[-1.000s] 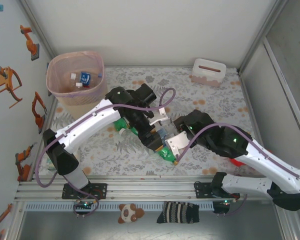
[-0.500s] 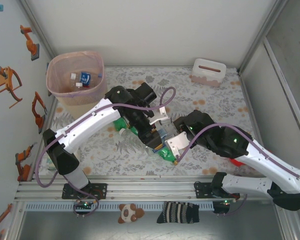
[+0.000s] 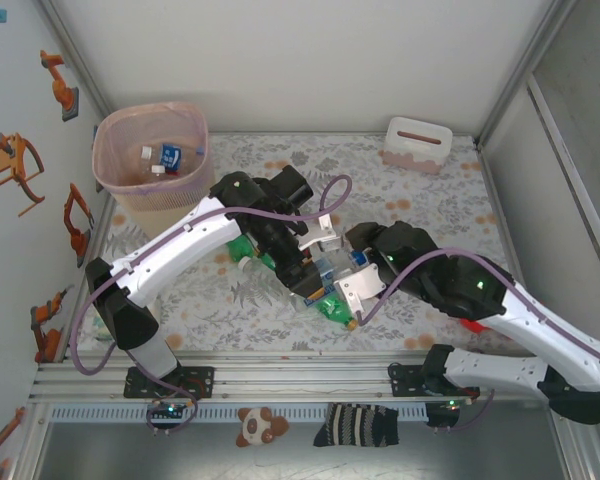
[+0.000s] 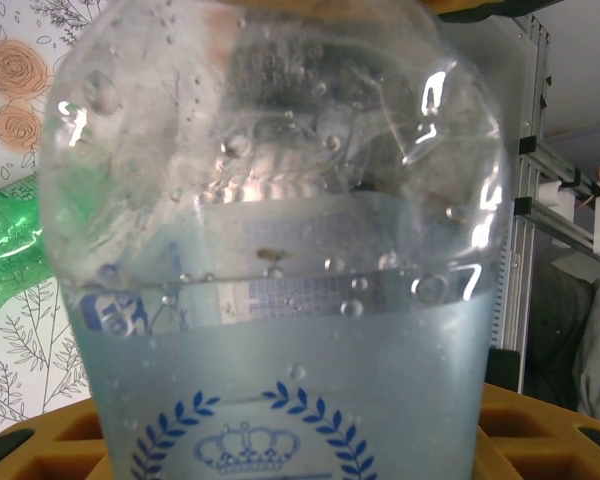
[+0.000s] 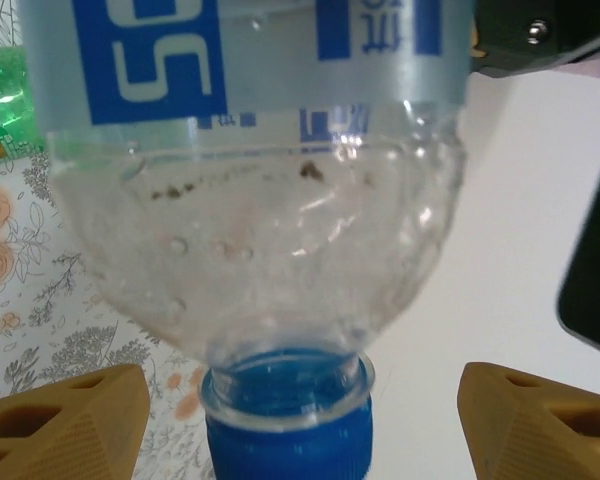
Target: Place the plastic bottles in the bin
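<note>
I have the left pincer [image 3: 312, 270] closed on the clear bottle [image 3: 331, 268] near the middle of the bench [image 3: 435, 200]. On the left wrist camera its yellow fingers [image 4: 550, 440] sit against both sides of the bottle's body, low in the picture. The blue label with a crown and laurel print is right in front of the lens, and droplets cling inside the clear wall above it. The right pincer [image 3: 352, 278] faces the left one from the other side of the same bottle, and its jaws stand wide. On the right wrist camera the two fingers [image 5: 65, 420] are spread far apart, with the bottle's blue cap [image 5: 288, 425] between them and a gap on either side, so I read it as open and holding nothing. A green bottle [image 3: 332, 306] lies on the floral bench cover just below the two pincers, nearer the arm bases. Its far end lies under the left arm's forearm. The bin [image 3: 102, 150], lined in pink, stands at the far left corner, well apart from the held bottle. A few small bottles [image 3: 168, 155] lie at its bottom. A white box [image 3: 417, 143] with a slot stands at the far right of the bench.
</note>
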Robot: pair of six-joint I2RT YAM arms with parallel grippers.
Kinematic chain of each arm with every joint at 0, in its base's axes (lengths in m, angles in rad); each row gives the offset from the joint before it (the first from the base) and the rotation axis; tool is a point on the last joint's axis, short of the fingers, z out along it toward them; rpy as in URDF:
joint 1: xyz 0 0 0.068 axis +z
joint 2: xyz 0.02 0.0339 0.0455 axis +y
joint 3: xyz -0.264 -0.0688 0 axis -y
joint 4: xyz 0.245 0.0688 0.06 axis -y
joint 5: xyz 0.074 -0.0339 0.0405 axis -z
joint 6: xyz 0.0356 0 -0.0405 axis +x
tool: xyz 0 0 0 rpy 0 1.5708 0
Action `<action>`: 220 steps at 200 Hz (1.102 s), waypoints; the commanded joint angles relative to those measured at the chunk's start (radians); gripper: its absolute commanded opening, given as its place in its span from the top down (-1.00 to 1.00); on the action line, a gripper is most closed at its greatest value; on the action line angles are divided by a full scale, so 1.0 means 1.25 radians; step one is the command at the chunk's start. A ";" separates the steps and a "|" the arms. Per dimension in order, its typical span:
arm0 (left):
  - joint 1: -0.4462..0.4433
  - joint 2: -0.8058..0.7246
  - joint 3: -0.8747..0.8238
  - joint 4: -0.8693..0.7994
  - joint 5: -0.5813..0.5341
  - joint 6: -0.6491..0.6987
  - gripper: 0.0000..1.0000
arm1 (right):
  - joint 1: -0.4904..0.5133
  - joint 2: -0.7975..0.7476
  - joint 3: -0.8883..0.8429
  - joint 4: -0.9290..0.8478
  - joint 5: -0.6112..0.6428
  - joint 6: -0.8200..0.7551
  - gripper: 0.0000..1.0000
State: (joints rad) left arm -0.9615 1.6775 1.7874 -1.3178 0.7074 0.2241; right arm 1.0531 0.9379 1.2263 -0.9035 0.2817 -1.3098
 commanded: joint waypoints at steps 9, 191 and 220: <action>-0.003 -0.003 0.021 -0.025 0.011 0.027 -0.03 | 0.008 -0.049 -0.011 -0.007 -0.019 0.061 -0.60; 0.173 -0.131 -0.050 0.180 -0.153 -0.111 -0.01 | 0.008 -0.157 -0.197 0.167 0.159 1.343 -0.54; 0.262 -0.192 -0.060 0.229 -0.199 -0.177 0.02 | 0.008 -0.149 -0.190 0.175 0.183 1.344 -0.54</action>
State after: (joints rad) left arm -0.7063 1.5105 1.7233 -1.1133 0.5209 0.0971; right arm 1.0565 0.7502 0.9764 -0.7219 0.4408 0.2722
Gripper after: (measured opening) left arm 0.507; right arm 0.770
